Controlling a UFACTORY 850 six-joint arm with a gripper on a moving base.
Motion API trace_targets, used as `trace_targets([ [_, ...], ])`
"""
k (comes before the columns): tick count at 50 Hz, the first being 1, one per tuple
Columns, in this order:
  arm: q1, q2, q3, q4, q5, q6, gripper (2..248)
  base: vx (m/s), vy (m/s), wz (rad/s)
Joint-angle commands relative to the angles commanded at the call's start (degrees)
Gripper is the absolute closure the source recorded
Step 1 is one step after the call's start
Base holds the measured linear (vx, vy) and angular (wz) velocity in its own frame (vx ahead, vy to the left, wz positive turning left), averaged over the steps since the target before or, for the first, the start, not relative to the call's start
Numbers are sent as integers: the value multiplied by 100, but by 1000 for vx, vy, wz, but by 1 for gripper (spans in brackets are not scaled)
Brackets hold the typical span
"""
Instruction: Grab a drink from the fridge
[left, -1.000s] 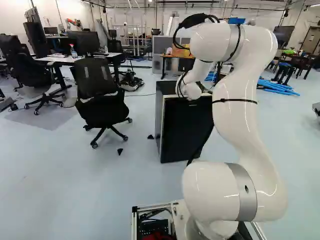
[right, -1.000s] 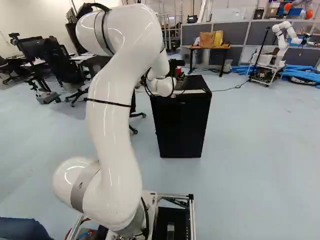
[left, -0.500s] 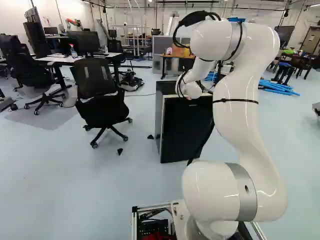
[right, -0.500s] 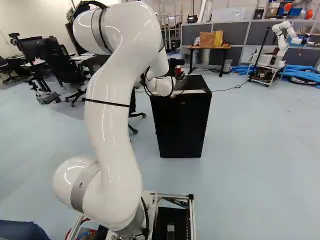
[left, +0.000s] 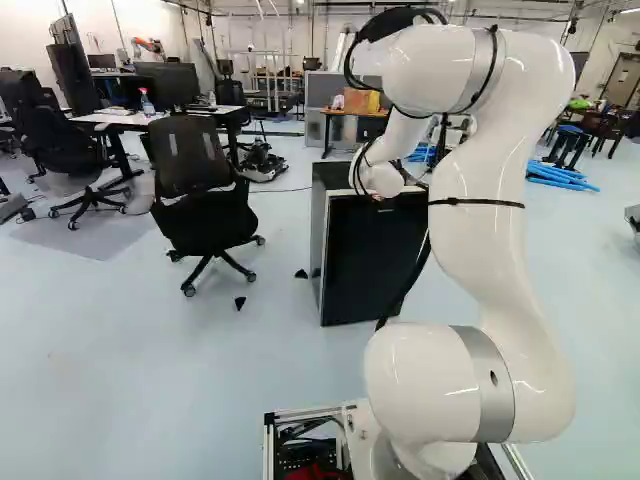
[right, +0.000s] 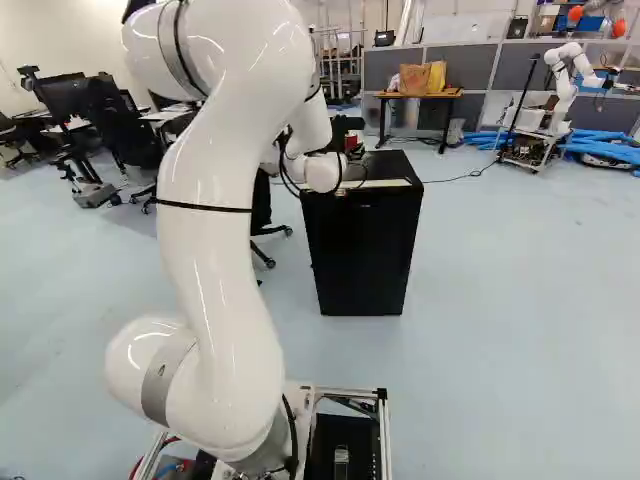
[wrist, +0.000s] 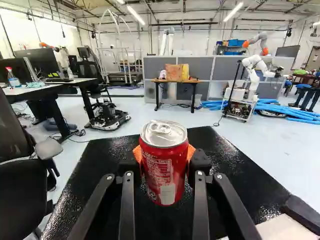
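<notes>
Gripper: the black gripper (right: 350, 135) is reaching over the back of the fridge top; in the wrist view its two fingers are standing apart by the width of a can and pressing on it from both sides, with the orange pads (wrist: 191, 151) showing at its flanks.
Red can: the drink can (wrist: 164, 167) is sitting upright between the fingers, its silver lid and ring tab facing up; it is showing above the fridge's dark top, and whether its base is touching that top cannot be told.
Fridge: the small black fridge (right: 365, 255) is standing on the floor (right: 520, 330) ahead of the base, a pale strip running along the front edge of its top.
White arm: the arm (right: 215, 220) is rising from its joint, bending at the upper elbow and reaching forward to the fridge.
Office chair: a black chair (left: 200, 190) is standing to the left of the fridge in the left base view, near a desk (left: 110, 119).
Back of the room: a table (wrist: 187, 81) is holding a brown bag (wrist: 173, 73) before grey partitions (wrist: 227, 67); another robot (wrist: 254, 65) is standing near blue tubes (wrist: 287, 111).
</notes>
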Motion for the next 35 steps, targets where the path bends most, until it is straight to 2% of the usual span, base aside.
trace_targets([
  [18, 124, 545, 643, 6, -61, 0, 151, 0, 0, 0],
  [35, 280, 1231, 1451, 14, -138, 0, 151, 0, 0, 0],
])
